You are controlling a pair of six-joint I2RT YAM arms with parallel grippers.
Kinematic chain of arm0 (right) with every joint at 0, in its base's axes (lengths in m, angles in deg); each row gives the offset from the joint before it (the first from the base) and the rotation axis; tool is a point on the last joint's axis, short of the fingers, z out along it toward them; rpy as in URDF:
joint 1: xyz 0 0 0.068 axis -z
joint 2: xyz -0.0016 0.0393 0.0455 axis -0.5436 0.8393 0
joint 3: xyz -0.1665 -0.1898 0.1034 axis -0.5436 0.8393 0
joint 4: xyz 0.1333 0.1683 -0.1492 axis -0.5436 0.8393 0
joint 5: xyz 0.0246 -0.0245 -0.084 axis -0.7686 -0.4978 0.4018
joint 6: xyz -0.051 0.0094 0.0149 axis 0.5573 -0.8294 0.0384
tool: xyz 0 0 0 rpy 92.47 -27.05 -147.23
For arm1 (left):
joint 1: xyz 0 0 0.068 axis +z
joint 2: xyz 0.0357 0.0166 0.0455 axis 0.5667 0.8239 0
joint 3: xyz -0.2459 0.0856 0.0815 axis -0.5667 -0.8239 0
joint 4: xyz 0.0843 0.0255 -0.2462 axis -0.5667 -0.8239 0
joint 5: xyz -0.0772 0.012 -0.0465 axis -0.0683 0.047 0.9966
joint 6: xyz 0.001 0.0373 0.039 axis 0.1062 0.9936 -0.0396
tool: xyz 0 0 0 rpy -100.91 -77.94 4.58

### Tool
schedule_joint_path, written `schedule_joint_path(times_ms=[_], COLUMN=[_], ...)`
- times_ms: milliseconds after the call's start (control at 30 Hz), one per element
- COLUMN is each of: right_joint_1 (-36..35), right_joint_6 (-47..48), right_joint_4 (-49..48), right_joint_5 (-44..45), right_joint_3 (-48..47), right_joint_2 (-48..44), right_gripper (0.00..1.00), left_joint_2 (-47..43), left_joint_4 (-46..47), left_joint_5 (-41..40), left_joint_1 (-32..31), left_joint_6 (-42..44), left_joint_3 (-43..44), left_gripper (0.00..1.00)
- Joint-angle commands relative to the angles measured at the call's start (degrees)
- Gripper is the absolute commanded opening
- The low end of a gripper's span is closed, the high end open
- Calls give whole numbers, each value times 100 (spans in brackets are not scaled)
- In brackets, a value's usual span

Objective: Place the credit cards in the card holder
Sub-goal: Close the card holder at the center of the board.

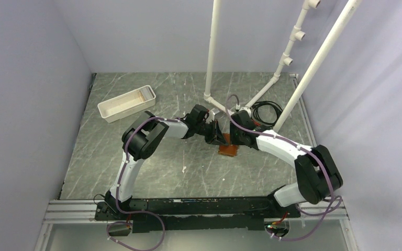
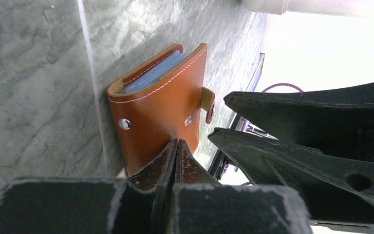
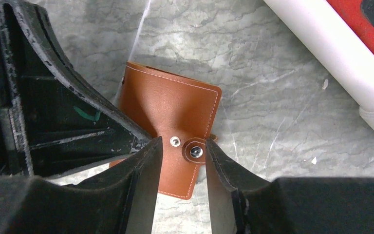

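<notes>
The brown leather card holder (image 1: 228, 150) lies folded shut on the marble table between the two arms. Clear plastic sleeves show edge-on inside its open side. My left gripper (image 2: 177, 144) is shut with nothing between its fingers, and its tips press on the holder's cover (image 2: 156, 112). My right gripper (image 3: 182, 146) hovers just above the holder (image 3: 170, 107), open, with its jaws either side of the strap tab and its snap (image 3: 195, 151). That tab is folded onto the cover beside a second metal stud (image 3: 175, 141).
A long white tray (image 1: 126, 103) stands at the back left. White pipes (image 1: 211, 52) rise from the table behind the grippers, one close on the right (image 3: 331, 53). A coil of black cable (image 1: 266, 111) lies by the pipe feet.
</notes>
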Motion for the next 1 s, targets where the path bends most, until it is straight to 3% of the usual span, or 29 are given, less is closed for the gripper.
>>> schedule_joint_path(times_ms=[0,700,967], right_joint_1=[-247,-514,-510], right_joint_6=[14,-63,-55], right_joint_4=[506,812,833], right_joint_5=[910,1577,1511], right_joint_3=[-424,-544,-482], right_joint_2=[343,269,46], right_gripper=[39,14,19], left_joint_2=[-11,-10,-10], left_joint_4=[-346,-306,-312], left_joint_5=[-405,-376,-367], left_joint_1=[-102,-97,-102], left_joint_6=[249,272,279], left_joint_3=[-117,-168,-163], left_gripper=[3,1,0])
